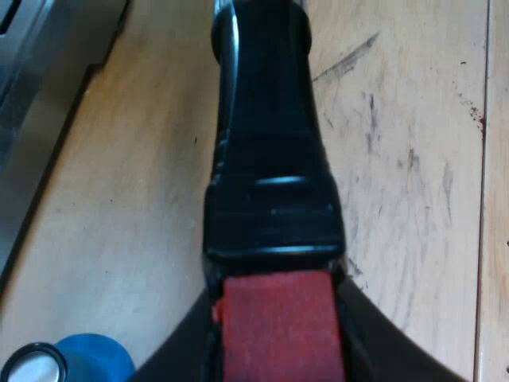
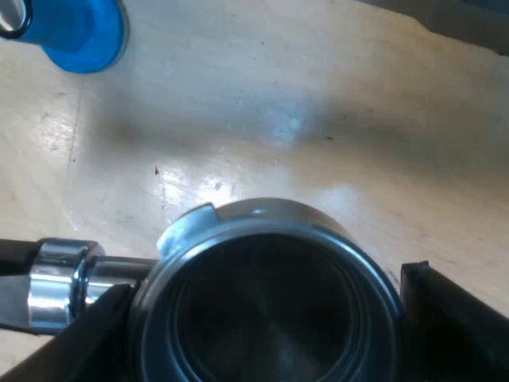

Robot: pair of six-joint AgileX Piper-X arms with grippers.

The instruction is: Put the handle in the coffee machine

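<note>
L: left gripper (image 1: 278, 346) jaws shut on holder (image 1: 266, 143) at its red end | R: right gripper (image 2: 266, 318) jaws clamp its basket sides, over counter (image 2: 318, 119) | NEAR: blue tamper (image 2: 79, 32) on counter, basket's 10 o'clock, apart | machine (image 1: 32, 119) edge at handle's 10 o'clock

You find no readable text, label, brand, number or sign, nothing legible on the holder (image 2: 270, 310), on its dark handle (image 1: 266, 159), on the blue tamper (image 2: 79, 36), on the wooden table (image 2: 318, 119)
</note>
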